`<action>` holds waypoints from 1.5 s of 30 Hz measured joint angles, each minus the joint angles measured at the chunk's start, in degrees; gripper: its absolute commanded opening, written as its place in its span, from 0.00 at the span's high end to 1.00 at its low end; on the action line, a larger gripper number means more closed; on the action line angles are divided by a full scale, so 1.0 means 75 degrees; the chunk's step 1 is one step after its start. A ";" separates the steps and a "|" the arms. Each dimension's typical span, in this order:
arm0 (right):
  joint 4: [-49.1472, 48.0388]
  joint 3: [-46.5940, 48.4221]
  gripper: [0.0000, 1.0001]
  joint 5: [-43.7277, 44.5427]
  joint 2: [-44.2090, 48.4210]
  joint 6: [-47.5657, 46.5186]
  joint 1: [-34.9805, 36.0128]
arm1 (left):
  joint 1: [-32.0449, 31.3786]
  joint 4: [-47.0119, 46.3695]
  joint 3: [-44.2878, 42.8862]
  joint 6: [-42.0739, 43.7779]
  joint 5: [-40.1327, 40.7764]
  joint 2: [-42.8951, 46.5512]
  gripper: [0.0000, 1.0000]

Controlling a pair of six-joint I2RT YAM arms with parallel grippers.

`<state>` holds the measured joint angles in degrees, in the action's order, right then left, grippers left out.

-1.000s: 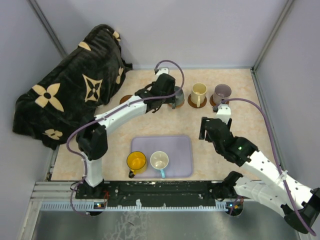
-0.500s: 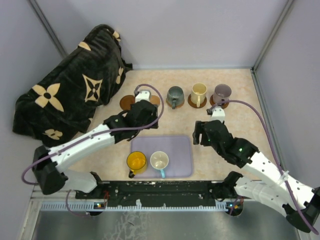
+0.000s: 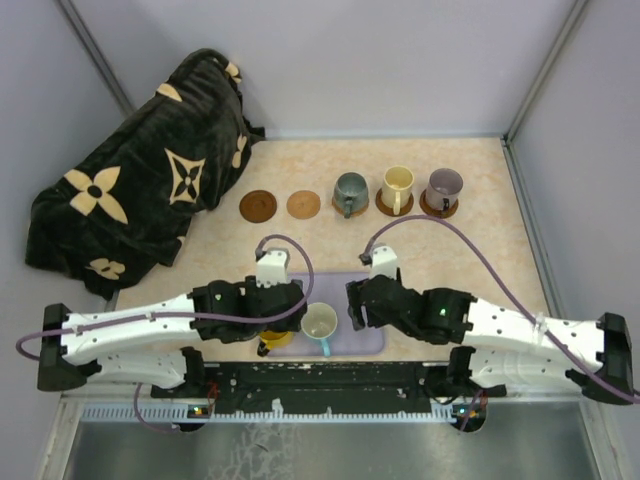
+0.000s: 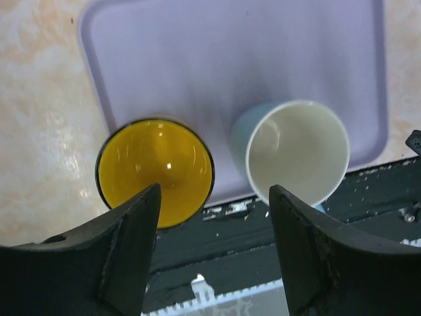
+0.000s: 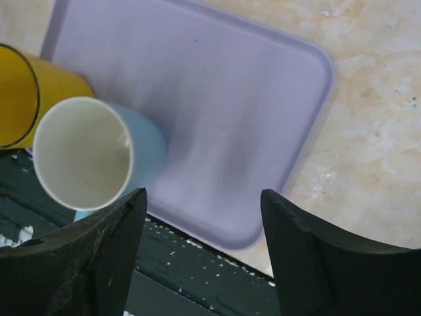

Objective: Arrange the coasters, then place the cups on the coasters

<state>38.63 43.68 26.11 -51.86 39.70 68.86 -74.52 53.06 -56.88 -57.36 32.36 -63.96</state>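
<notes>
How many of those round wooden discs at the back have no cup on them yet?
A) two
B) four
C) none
A: two coasters lie bare, side by side, left of the grey-green cup; the pale yellow cup and the mauve cup sit on theirs.

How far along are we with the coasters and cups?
Done: five coasters line the back, and the grey-green cup, pale yellow cup and mauve cup each stand on one. In hand: nothing; the left fingers and right fingers hang open over the lavender tray. Left: the yellow cup and cream cup at the tray's near edge go to the two bare coasters.
</notes>
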 measured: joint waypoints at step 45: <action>0.0052 0.1355 0.46 0.1008 -0.3963 0.2524 0.2952 | -0.1883 0.0699 0.2381 -0.2282 -0.0219 0.1990 0.28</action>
<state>39.03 53.84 33.67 -81.58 58.63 91.00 -88.64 58.30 -39.03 -74.48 30.72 -49.04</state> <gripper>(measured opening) 0.571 0.727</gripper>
